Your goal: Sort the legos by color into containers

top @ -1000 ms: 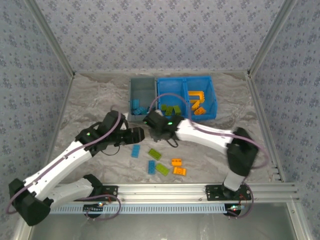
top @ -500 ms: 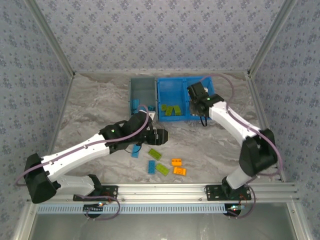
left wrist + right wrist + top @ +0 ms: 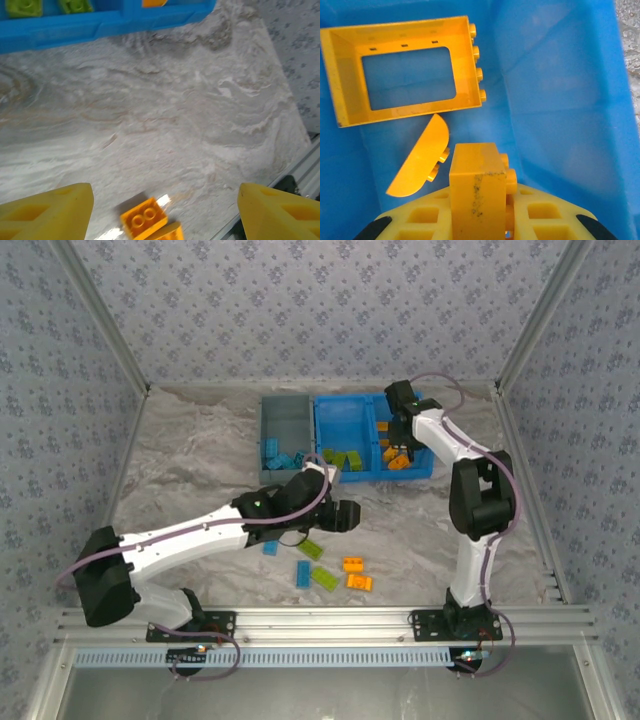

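Orange brick (image 3: 479, 187) betw. R fingers (image 3: 420, 220)

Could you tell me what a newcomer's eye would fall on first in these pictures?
The right gripper holds an orange brick over the right compartment of the bright blue bin, where a large orange frame piece lies. Nearer the arms, the left gripper hangs open over loose orange bricks on the marbled table.

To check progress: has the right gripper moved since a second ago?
Yes: the right gripper moved rightward, from before the grey bin to above the blue bin.
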Controlling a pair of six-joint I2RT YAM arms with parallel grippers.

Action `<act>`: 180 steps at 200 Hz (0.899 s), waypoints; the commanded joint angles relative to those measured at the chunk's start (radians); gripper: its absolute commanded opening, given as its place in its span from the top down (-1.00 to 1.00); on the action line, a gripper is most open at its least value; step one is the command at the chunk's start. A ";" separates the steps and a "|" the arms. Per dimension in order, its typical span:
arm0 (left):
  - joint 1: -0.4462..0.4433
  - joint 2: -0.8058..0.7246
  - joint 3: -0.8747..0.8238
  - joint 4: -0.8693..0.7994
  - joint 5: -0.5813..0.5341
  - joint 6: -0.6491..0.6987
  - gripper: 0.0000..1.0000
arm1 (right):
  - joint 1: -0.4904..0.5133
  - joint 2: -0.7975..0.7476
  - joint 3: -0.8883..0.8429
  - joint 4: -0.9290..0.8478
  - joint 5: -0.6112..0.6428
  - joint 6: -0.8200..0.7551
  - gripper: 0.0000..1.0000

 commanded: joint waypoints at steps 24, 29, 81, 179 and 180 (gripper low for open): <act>-0.037 0.056 0.110 0.096 -0.021 0.037 -0.54 | -0.006 0.023 0.030 -0.056 0.059 -0.025 0.39; -0.037 0.064 0.121 0.071 -0.033 0.037 -0.54 | -0.005 0.016 0.031 -0.055 0.055 -0.029 0.32; -0.037 -0.008 0.092 -0.192 -0.226 -0.058 -0.57 | 0.071 -0.184 0.031 -0.044 0.046 -0.033 -0.09; 0.084 -0.288 -0.208 -0.599 -0.329 -0.223 -0.62 | 0.488 -0.851 -0.485 0.203 -0.326 -0.011 -0.22; 0.090 -0.288 -0.212 -0.597 -0.323 -0.218 -0.62 | 0.500 -0.859 -0.490 0.211 -0.333 -0.009 -0.22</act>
